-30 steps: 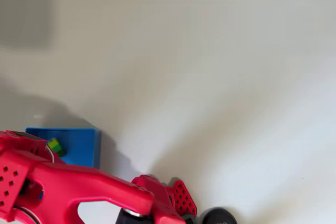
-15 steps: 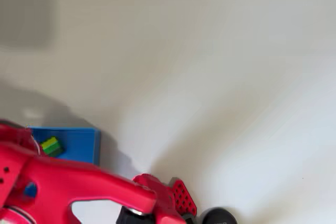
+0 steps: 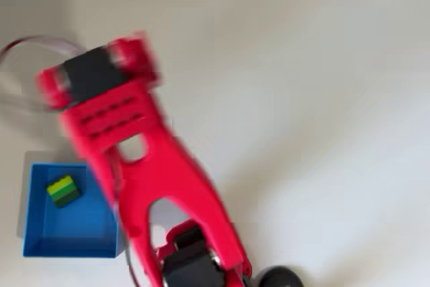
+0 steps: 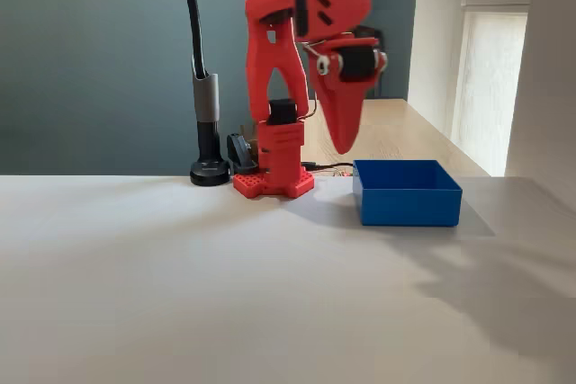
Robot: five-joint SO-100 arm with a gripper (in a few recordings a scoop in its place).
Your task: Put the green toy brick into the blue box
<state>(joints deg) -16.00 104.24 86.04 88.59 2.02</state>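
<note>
Seeing green toy brick lying inside blue box, gripper hanging beside box, empty; finger gap unclear to me.

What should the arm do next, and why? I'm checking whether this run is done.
Probably just fold back to rest. The green toy brick already lies inside the blue box, and the gripper hangs raised above the table, apart from the box, with nothing seen in it.

We see the red arm's gripper hanging above the white table, beside the blue box.
</note>
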